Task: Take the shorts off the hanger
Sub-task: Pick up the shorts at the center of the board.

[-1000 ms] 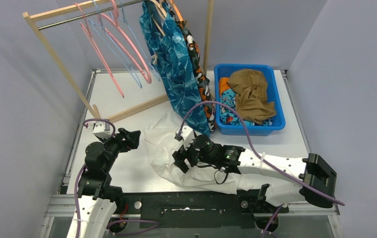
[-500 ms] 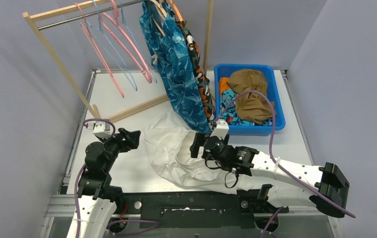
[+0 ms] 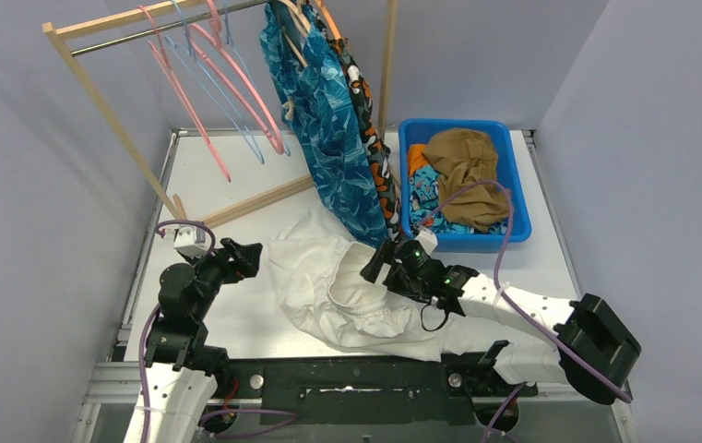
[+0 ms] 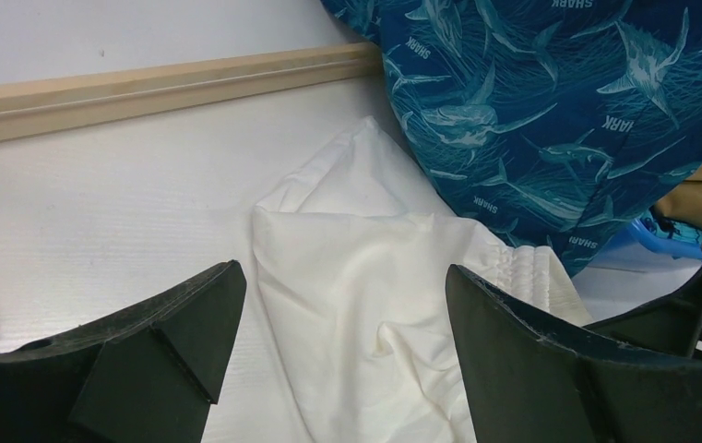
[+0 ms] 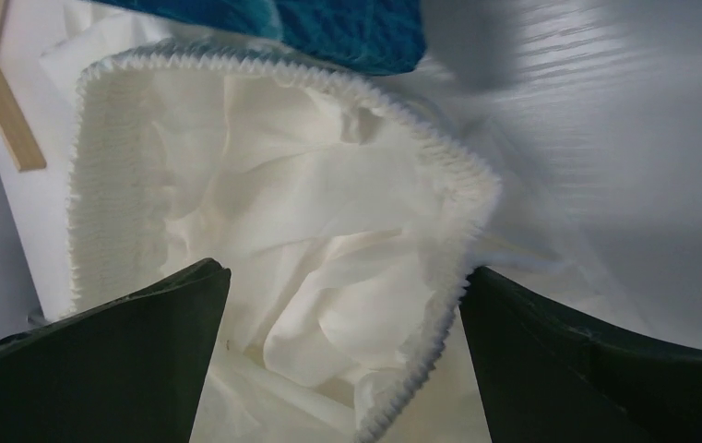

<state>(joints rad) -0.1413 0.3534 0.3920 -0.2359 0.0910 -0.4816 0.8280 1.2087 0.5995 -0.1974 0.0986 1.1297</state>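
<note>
**Left pincer.** My left pincer (image 3: 247, 255) stands wide open with nothing between its fingers. It sits well above the table (image 3: 227, 175), just beside the left edge of the white shorts (image 3: 324, 300). In the overhead view it appears clear of the cloth.

**Right pincer.** My right pincer (image 3: 380, 264) is spread wide and holds nothing. It hangs over the right end of the white shorts, and its wrist view looks straight into their open elastic waistband (image 5: 282, 78). I cannot tell whether a fingertip touches the fabric.

**Shorts.**
- The white shorts lie crumpled on the table, on no hanger, in front of the wooden foot bar (image 3: 259, 200) of the rack (image 3: 111, 115).
- The teal shark-print shorts (image 3: 333, 138) hang from the rack at the back, and their lower hem comes down close to the white pair.
- The orange, black and white camouflage shorts (image 3: 372, 138) hang directly behind them.
- Pink hangers (image 3: 236, 83) hang further left on the rack.

**Bin.** A blue bin (image 3: 517, 208) stands at the back right of the table. The brown shorts (image 3: 467, 171) lie on top in it, with blue patterned shorts (image 3: 425, 194) and orange shorts (image 3: 416, 159) at their left.
</note>
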